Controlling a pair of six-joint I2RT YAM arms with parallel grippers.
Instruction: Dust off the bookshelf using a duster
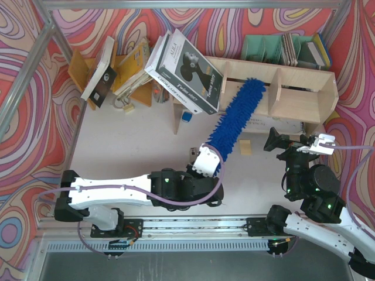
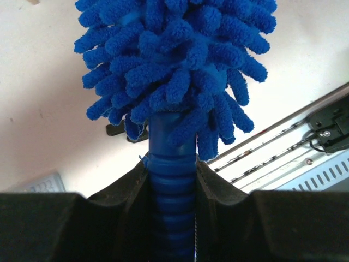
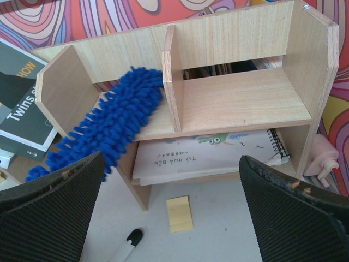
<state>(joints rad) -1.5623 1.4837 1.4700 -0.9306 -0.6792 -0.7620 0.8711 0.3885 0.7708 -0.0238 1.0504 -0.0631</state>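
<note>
Left tool – closed tight on the ribbed blue handle of the duster. The fluffy head begins just past the fingertips. The handle is seen running straight between the two black fingers in the left wrist view.

From that tool the duster is carried up and to the right, aslant across the white table, and its far end is laid on the upper board of the bookshelf. In the right wrist view the tip is seen in the left bay, close against the middle divider. The rest of the head hangs out over the front edge.

Right tool – spread wide, nothing held. It is placed in front of the bookshelf's right half, facing it, apart from the duster.

Counts:
- One duster and one bookshelf are noted.
- Two tools are noted: one gripping, one spread.
- In the right wrist view two upper bays are counted, parted by one divider.
- One spiral notebook is laid flat beneath the board.
- One yellow note pad and one black-capped marker are lying on the table before the bookshelf.
- One large dark-covered book is tilted over the bookshelf's left end.
- Green file holders are stood behind the bookshelf; their number cannot be told.
</note>
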